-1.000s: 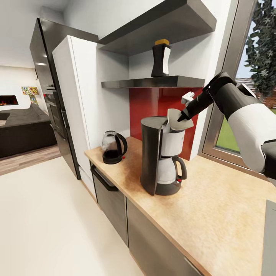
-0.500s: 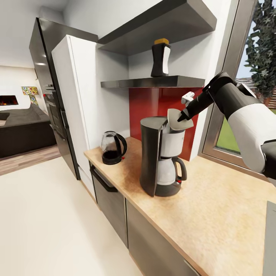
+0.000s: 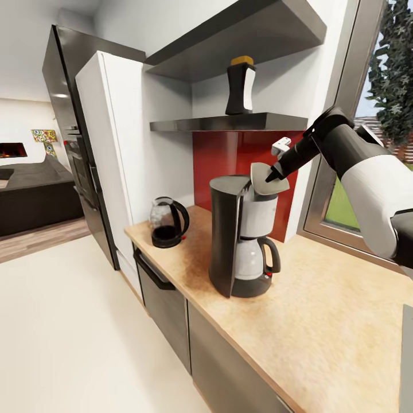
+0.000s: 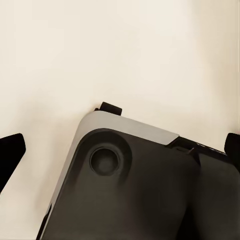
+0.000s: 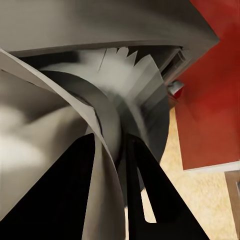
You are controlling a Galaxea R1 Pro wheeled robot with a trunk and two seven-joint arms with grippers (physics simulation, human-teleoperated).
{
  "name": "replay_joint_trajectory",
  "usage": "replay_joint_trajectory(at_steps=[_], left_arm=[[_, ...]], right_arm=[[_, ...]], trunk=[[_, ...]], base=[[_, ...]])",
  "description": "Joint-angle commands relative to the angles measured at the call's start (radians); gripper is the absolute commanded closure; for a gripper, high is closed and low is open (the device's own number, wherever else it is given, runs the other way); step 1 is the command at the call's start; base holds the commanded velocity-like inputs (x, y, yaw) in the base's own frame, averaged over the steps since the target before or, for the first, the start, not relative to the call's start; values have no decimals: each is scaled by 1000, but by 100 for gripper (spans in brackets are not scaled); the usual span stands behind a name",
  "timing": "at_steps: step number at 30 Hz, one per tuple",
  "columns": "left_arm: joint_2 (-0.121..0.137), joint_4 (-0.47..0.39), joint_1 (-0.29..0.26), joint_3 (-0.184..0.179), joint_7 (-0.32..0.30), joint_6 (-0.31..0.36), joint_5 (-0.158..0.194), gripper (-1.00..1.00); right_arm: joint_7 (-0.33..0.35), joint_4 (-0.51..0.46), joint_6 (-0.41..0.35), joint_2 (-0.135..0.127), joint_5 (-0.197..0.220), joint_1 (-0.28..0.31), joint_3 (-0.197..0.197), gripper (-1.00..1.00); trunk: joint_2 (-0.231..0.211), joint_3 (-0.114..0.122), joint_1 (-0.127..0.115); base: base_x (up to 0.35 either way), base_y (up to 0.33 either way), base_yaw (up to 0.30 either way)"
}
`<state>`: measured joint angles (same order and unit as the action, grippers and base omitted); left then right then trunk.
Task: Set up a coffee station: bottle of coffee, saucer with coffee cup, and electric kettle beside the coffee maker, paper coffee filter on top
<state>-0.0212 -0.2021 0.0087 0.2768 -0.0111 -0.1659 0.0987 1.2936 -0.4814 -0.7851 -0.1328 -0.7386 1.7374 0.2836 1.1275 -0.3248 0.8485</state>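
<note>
Holding the paper coffee filter [image 3: 267, 179] pinched at its edge, the right gripper [image 3: 274, 174] hangs just above the coffee maker [image 3: 241, 235]. Judging from this, lower it level and centred over the top directly beneath before letting go.

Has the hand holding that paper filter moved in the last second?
No. The right hand keeps the filter at the same spot atop the coffee maker.
</note>
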Motion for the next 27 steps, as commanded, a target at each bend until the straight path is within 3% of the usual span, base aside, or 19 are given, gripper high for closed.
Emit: replay_joint_trajectory(at_steps=[1, 21, 22, 27], left_arm=[[0, -2, 0, -2, -1, -1, 10, -100], [0, -2, 0, -2, -1, -1, 10, -100], [0, -2, 0, -2, -1, -1, 10, -100], [0, -2, 0, -2, -1, -1, 10, -100]], right_arm=[[6, -2, -9, -1, -3, 1, 3, 100], [6, -2, -9, -1, -4, 1, 3, 100], [6, -2, -9, -1, -4, 1, 3, -100], [6, -2, -9, -1, -3, 1, 3, -100]], trunk=[[1, -1, 0], [1, -1, 0], [1, -1, 0], [1, -1, 0]], base=[[38, 0, 0], [5, 0, 0], [0, 0, 0], [0, 0, 0]])
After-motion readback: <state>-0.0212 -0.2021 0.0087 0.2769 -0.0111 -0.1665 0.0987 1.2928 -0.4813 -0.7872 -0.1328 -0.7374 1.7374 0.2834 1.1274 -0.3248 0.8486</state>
